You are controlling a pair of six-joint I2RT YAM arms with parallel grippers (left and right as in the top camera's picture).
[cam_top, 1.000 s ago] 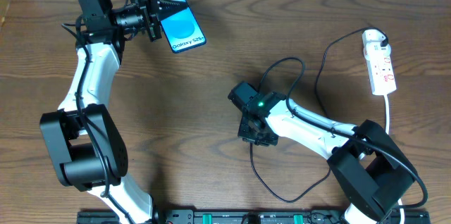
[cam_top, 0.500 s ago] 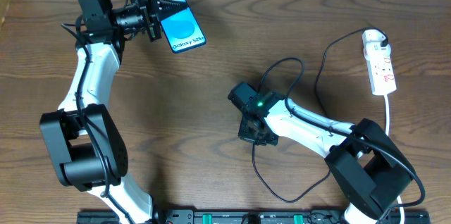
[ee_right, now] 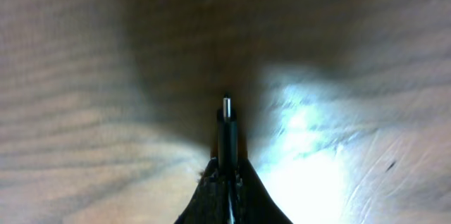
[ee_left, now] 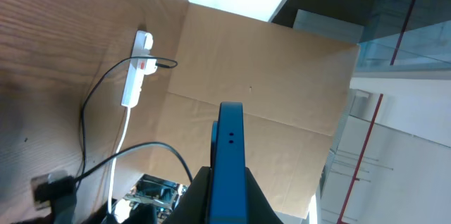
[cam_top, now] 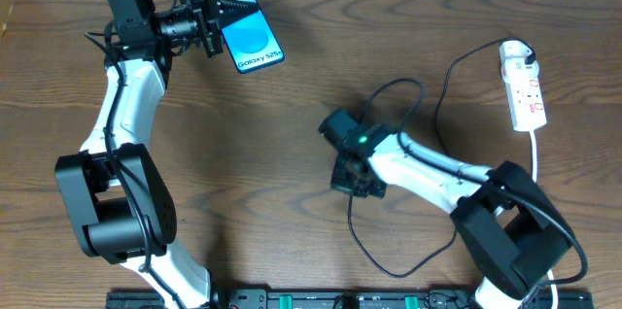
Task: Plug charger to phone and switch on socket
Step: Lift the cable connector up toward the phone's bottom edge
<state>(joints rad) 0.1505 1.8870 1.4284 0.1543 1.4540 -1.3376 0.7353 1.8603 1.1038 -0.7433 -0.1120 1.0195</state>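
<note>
While left hand (cam_top: 220, 17) clamps the blue-screened slim phone (cam_top: 255, 35) near the far edge of the table (cam_top: 272, 241), right hand (cam_top: 355, 181) pinches the thin black charger plug (ee_right: 226, 129). Next job, by my read: carry it to the phone's port.

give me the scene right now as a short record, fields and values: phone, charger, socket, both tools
phone: screen lit blue, gripped at one end by the left tool
charger: plug tip pinched in the right tool, lying flat on the table, far from the phone
socket: white strip at the table's right side, neither tool near it
switch: cannot tell if on
progress: charger not yet in phone
</note>
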